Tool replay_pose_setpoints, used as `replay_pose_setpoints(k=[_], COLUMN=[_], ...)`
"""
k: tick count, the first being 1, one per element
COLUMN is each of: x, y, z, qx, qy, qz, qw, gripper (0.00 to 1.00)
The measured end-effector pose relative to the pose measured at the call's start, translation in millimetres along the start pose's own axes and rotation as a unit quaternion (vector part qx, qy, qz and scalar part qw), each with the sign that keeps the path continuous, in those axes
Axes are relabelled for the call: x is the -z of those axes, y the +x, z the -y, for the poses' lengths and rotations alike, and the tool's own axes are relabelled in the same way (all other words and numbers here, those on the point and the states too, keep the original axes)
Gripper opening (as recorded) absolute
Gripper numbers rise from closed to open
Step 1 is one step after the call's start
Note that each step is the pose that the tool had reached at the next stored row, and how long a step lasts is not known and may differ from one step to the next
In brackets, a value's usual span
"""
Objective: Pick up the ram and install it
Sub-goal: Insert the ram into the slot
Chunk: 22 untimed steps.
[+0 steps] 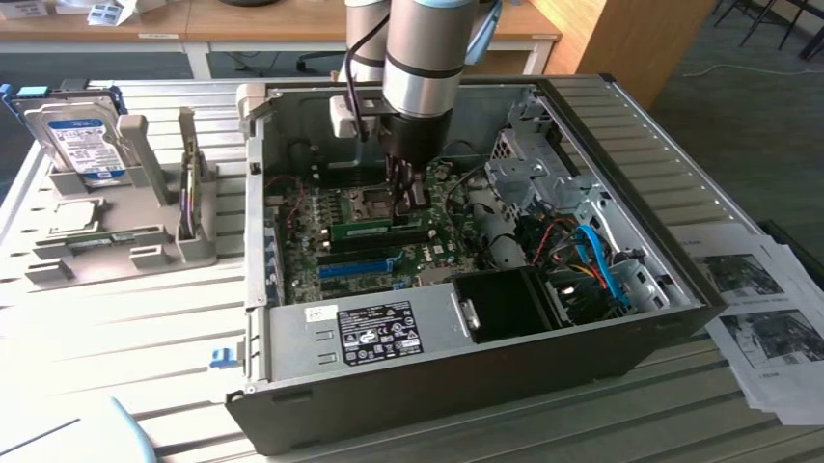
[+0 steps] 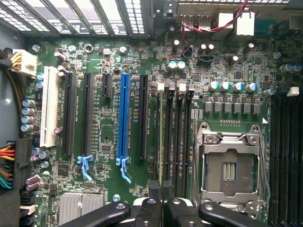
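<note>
You see the gripper [image 1: 409, 201] low inside the open computer case [image 1: 650, 154], fingers pinched nearly together over the motherboard [image 2: 151, 56], and the ram [image 1: 361, 230] standing on edge among the black slots just beside them, between the processor socket [image 2: 229, 165] and the blue slot [image 1: 358, 267], contact unclear.

The arm [image 1: 419, 58] stands vertical in the upper centre of the exterior view, wrist pointing straight down. Its gripper [image 1: 409, 196] hangs just above frame centre, black fingers [image 2: 154, 190] drawn almost together.
</note>
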State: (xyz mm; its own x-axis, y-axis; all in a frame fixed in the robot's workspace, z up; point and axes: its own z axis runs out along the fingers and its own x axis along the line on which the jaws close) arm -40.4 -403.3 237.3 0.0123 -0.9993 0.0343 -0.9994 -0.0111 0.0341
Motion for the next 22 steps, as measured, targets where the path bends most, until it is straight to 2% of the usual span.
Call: replay_pose_setpoints(k=[12, 16, 22], x=[-0.2, -0.2, -0.3], y=[0.0, 0.0, 0.4], z=[-0.4, -0.8, -0.9], qx=[-0.005, -0.005, -0.005], qy=[0.0, 0.0013, 0.0013], qz=[0.0011, 0.0059, 0.0062], qw=[1.0, 1.0, 1.0], gripper=[0.11, 0.11, 0.11])
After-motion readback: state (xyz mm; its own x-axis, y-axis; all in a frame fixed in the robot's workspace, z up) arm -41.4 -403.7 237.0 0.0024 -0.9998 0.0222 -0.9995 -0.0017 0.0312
